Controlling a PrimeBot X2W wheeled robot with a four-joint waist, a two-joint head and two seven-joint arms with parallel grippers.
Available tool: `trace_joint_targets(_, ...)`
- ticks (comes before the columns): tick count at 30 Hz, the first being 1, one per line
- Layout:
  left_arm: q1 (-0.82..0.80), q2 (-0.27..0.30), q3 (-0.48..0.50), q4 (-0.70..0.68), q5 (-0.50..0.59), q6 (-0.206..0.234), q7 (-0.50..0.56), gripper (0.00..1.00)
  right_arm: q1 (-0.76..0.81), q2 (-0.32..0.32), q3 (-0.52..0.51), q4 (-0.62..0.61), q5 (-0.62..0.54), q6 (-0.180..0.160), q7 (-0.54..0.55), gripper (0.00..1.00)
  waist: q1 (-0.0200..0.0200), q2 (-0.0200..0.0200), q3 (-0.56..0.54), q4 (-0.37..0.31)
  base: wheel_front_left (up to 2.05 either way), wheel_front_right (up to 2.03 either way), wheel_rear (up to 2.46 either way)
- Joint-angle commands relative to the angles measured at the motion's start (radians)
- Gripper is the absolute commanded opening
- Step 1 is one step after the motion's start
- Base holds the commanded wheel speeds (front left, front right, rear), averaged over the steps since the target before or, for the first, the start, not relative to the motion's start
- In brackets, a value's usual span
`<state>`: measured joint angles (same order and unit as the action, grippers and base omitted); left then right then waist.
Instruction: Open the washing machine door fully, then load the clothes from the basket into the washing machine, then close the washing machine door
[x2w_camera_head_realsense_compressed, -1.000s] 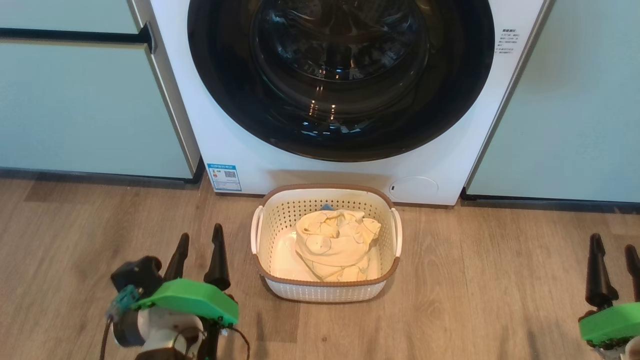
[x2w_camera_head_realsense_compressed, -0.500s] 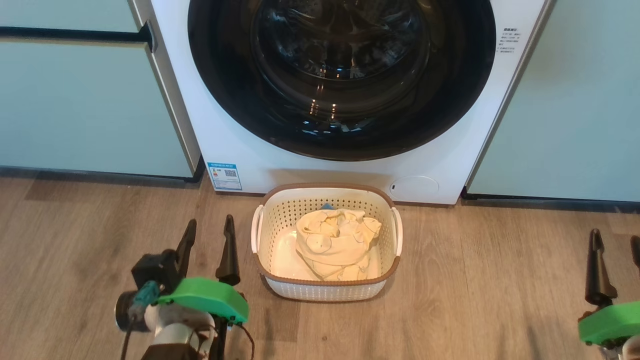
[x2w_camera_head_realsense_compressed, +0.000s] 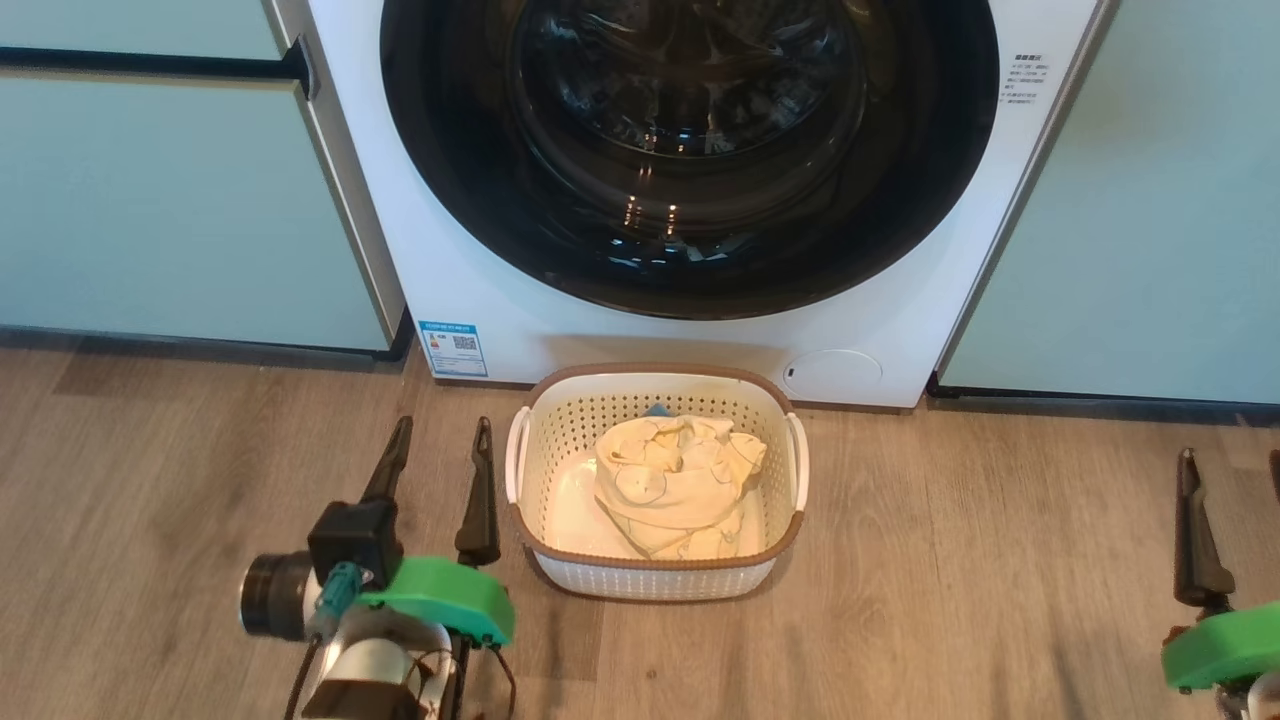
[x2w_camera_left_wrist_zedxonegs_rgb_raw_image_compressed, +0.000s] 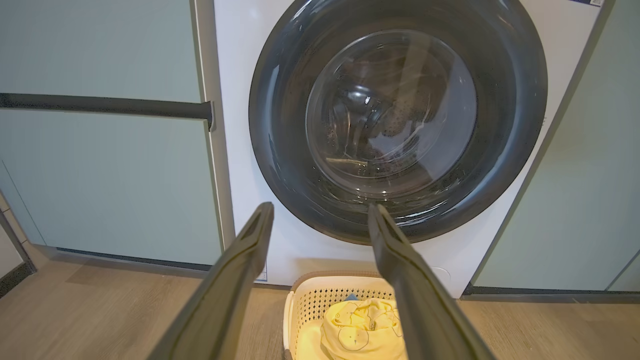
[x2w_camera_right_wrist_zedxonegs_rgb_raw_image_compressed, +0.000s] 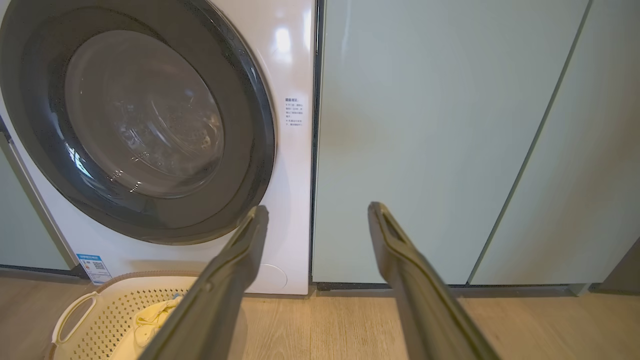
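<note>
The white washing machine (x2w_camera_head_realsense_compressed: 470, 270) stands straight ahead, and its door (x2w_camera_head_realsense_compressed: 450, 150), a glossy black rim around domed glass, lies flush against the front. On the floor just before it sits the cream basket (x2w_camera_head_realsense_compressed: 655, 585) holding pale yellow clothes (x2w_camera_head_realsense_compressed: 680, 485), with a blue piece (x2w_camera_head_realsense_compressed: 655, 410) peeking out behind them. My left gripper (x2w_camera_head_realsense_compressed: 443, 430) hovers open just left of the basket, empty, pointing toward the machine. My right gripper (x2w_camera_head_realsense_compressed: 1232, 460) is open and empty far to the right. The left wrist view looks past the left gripper (x2w_camera_left_wrist_zedxonegs_rgb_raw_image_compressed: 320, 207) at the door (x2w_camera_left_wrist_zedxonegs_rgb_raw_image_compressed: 520, 125) and clothes (x2w_camera_left_wrist_zedxonegs_rgb_raw_image_compressed: 360, 325).
Pale green cabinet panels (x2w_camera_head_realsense_compressed: 180, 200) flank the machine; the left one carries a dark bar handle (x2w_camera_head_realsense_compressed: 150, 68). The right wrist view faces the right panel (x2w_camera_right_wrist_zedxonegs_rgb_raw_image_compressed: 410, 125) past the right gripper (x2w_camera_right_wrist_zedxonegs_rgb_raw_image_compressed: 317, 209). A round flap (x2w_camera_head_realsense_compressed: 832, 372) and a blue sticker (x2w_camera_head_realsense_compressed: 452, 348) mark the machine's base. Wood floor (x2w_camera_head_realsense_compressed: 1000, 560) lies around the basket.
My left gripper has moved forward and slightly right, toward the machine and nearer the basket's left side, its fingers turning edge-on. The right gripper has hardly moved. The head view shifted slightly.
</note>
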<state>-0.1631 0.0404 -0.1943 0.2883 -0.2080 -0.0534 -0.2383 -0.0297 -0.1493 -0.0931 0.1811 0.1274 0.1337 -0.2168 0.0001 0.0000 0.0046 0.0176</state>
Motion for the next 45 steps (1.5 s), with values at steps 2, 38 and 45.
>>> trace_joint_targets(2,-0.057,0.01,0.027,-0.027,0.039,0.004,-0.017,1.0,-0.06,-0.03,0.013,-0.041,-0.041,-0.003,-0.022,1.0,-0.0001,0.0,0.0,0.001,0.0,0.0,0.0)
trace_joint_targets(38,-0.079,0.01,0.009,0.003,0.078,0.009,-0.024,1.0,-0.055,-0.023,-0.006,-0.046,-0.061,-0.003,-0.029,1.0,-0.0001,0.0,0.012,0.003,0.01,0.01,-0.02)
trace_joint_targets(45,-0.085,0.011,0.009,0.009,0.094,0.009,-0.024,1.0,-0.059,-0.022,-0.006,-0.05,-0.061,-0.003,-0.025,1.0,-0.0001,0.0,0.017,-0.002,0.48,0.48,-0.97)
